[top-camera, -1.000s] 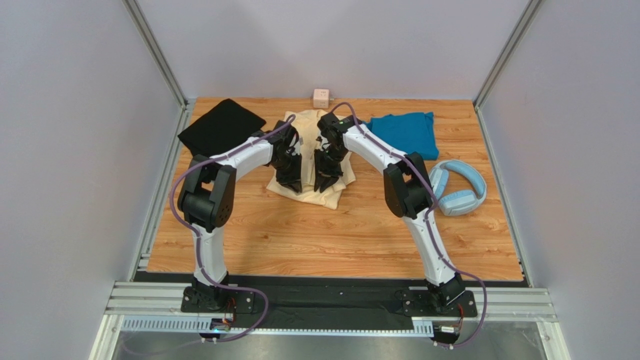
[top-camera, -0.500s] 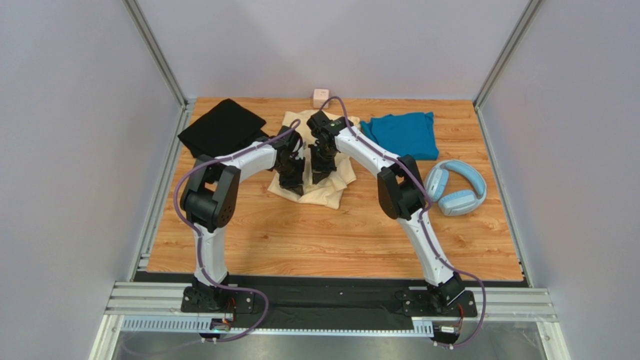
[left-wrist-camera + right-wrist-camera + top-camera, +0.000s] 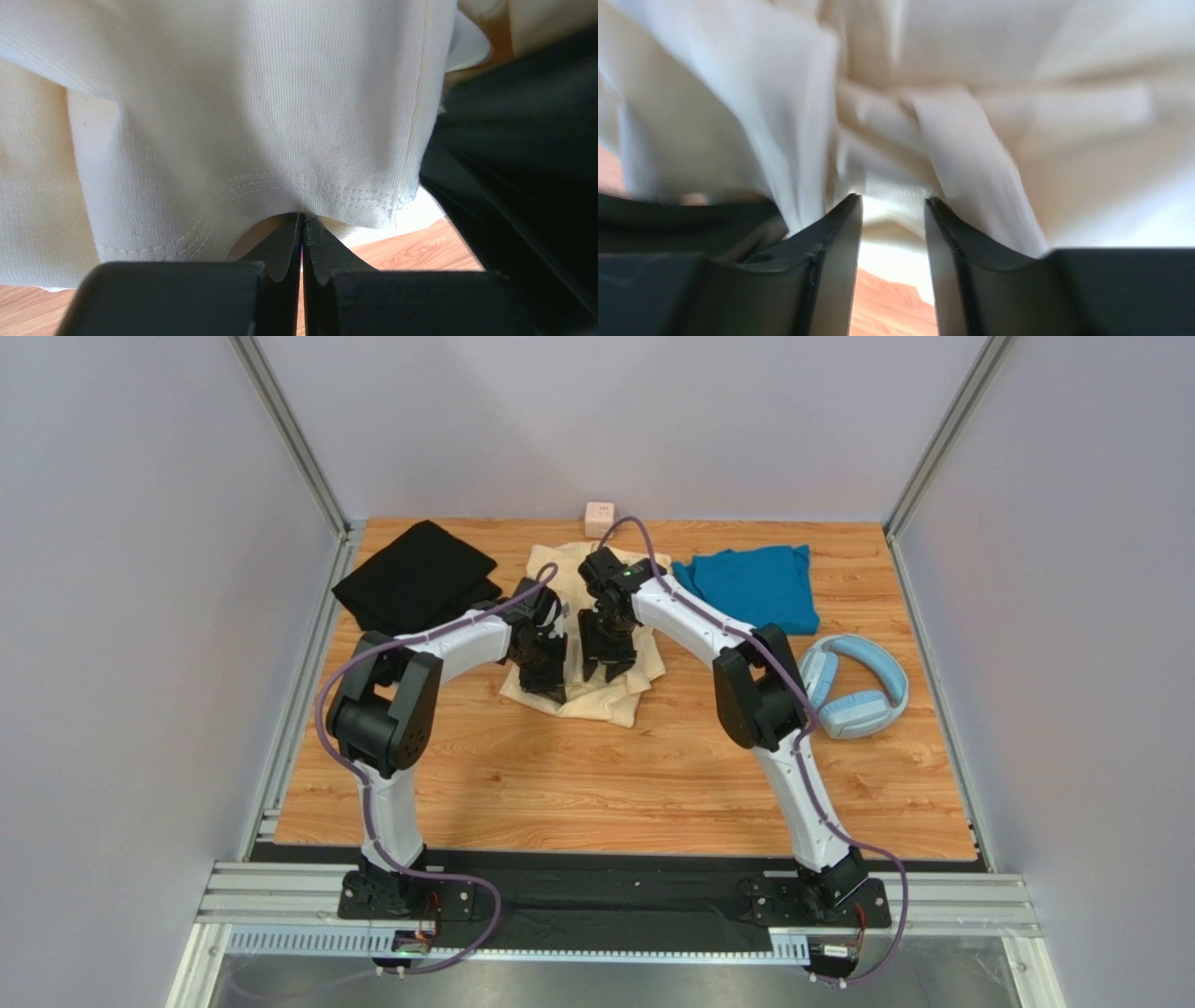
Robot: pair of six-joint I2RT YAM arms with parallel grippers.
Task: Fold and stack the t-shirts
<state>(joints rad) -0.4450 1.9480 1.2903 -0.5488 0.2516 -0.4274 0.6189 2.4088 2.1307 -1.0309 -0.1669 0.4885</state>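
Observation:
The pale cream-yellow t-shirt (image 3: 613, 703) lies bunched at the table's middle, under both wrists. My left gripper (image 3: 549, 682) is shut, its tips (image 3: 303, 215) pinching the stitched hem of the cream cloth (image 3: 246, 105). Just to its right, my right gripper (image 3: 605, 667) stands over the same shirt. Its jaws (image 3: 892, 203) are apart, with a fold of cream cloth (image 3: 1018, 105) lying loose at the tips. The black t-shirt (image 3: 414, 574) lies flat at the back left. The teal t-shirt (image 3: 758, 585) lies folded at the back right.
Light-blue headphones (image 3: 853, 693) rest on the wooden table (image 3: 631, 784) right of the right arm's elbow. A small pink cube (image 3: 599, 517) sits at the back edge, behind the cream shirt. Grey walls close in on both sides.
The left jaws closed on the cream hem. The right jaws closed, then parted again. Both wrists stayed close together over the shirt.

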